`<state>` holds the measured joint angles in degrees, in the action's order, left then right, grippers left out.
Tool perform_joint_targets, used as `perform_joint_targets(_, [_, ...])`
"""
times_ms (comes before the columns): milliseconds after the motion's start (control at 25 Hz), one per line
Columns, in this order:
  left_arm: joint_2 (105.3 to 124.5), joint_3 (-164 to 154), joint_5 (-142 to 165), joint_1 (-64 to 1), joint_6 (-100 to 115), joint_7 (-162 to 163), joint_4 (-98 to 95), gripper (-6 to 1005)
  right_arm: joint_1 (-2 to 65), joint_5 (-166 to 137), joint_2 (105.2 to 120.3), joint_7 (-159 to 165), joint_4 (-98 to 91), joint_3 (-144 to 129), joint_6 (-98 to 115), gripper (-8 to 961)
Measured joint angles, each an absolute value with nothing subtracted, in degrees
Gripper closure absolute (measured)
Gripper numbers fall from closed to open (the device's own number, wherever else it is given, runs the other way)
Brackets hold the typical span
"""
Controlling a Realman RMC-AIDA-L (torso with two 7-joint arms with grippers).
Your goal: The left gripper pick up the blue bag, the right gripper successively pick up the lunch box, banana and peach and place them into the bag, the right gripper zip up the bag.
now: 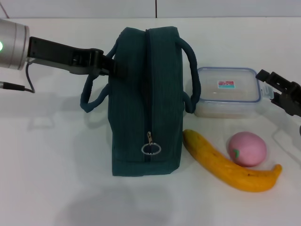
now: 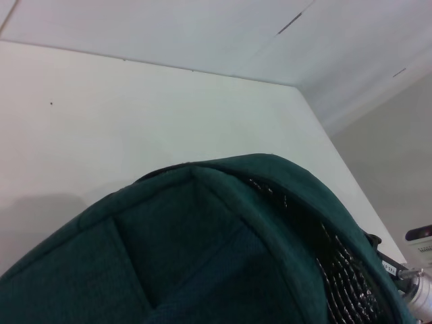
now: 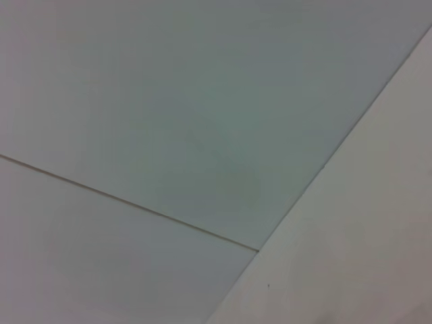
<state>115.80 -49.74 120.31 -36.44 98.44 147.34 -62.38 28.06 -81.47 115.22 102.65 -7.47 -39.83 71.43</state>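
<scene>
The blue bag stands upright on the white table, with its ring zipper pull low on the near end. My left gripper is against the bag's upper left side by the left loop handle. The left wrist view shows the bag's fabric close up, with a strip of shiny lining. The clear lunch box sits to the right of the bag. The banana and the pink peach lie in front of it. My right gripper is open and empty, just right of the lunch box.
The white table stretches to the left of and in front of the bag. A black cable hangs from my left arm. The right wrist view shows only pale flat panels with seams.
</scene>
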Motion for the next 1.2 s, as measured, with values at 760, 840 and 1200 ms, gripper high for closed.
perform_joint_targets(760, [116.02, -49.7, 120.3, -36.2, 98.4, 146.9, -62.3, 946, 27.8, -81.4, 115.20, 104.9, -7.6, -41.4, 70.0, 394])
perform_joint_targets(840, [116.07, -49.7, 120.3, -36.2, 98.4, 146.9, -62.2, 946, 27.8, -81.3, 115.20, 104.9, -7.6, -41.4, 70.0, 410])
perform_joint_targets(1200, [116.11, -49.7, 120.3, -36.1, 98.4, 146.7, -62.2, 946, 27.5, -81.4, 115.08, 104.5, -8.1, -41.6, 70.5, 668])
